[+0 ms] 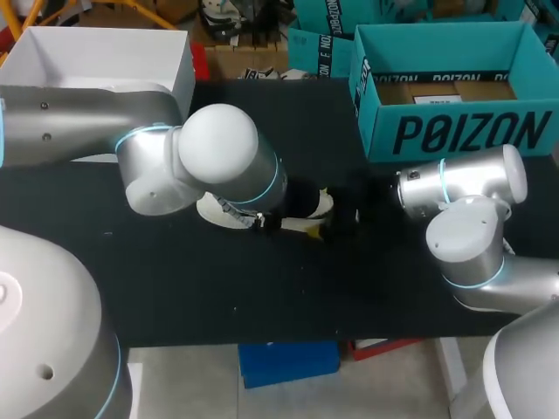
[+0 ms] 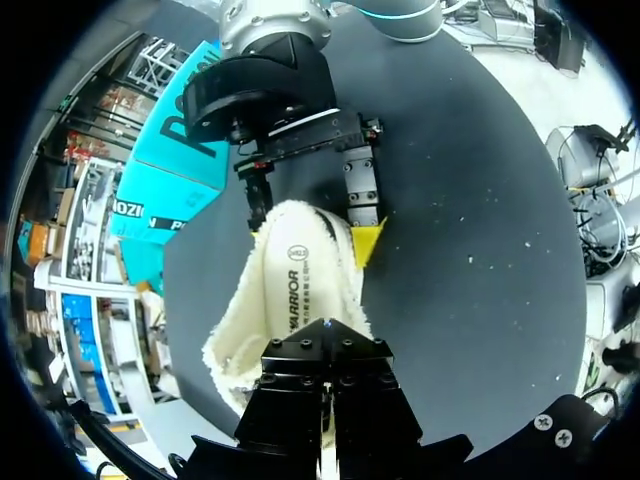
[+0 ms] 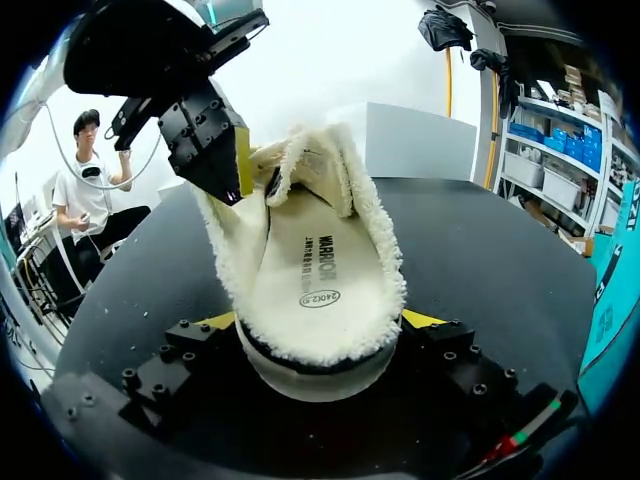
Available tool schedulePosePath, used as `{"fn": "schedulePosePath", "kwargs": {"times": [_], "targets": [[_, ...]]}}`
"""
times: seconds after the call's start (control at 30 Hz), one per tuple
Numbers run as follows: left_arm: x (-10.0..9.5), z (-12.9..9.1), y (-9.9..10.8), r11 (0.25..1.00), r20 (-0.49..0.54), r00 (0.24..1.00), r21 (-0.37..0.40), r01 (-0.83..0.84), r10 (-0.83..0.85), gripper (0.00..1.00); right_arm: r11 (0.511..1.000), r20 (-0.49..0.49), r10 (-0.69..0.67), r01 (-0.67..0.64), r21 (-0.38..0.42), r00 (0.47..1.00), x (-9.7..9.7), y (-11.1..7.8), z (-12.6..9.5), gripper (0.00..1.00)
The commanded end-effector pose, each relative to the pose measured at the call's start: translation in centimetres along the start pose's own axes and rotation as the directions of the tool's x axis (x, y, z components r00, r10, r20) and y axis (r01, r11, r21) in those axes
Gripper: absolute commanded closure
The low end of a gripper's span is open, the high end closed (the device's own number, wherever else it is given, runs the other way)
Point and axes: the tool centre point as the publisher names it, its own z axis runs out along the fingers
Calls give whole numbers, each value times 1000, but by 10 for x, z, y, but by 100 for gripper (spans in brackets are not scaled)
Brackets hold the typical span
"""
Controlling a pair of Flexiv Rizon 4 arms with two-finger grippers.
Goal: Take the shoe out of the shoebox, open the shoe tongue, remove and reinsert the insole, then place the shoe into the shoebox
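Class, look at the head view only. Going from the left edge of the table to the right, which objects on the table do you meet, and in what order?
white box → shoe → teal shoebox

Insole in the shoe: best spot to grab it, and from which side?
Pinch the insole at its exposed heel end, coming from above through the shoe opening. It lies flat and uncovered there, walled by fleece at the sides, while its far end runs under the raised tongue. The right gripper clamps the heel's sides, so probably keep clear of it.
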Motion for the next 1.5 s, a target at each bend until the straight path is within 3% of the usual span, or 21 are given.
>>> {"fn": "schedulePosePath", "kwargs": {"times": [0.03,0.4,1.5], "targets": [[-17,-2,3,999,-148,989,41,-16,22,100,1000,3,3,-3,4,1000,-1,-3,7,100],[-20,-14,-12,999,-338,941,-39,-26,11,100,1000,3,3,-3,4,1000,-1,-3,7,100],[-20,-14,-12,999,-338,941,-39,-26,11,100,1000,3,3,-3,4,1000,-1,-3,7,100]]}}
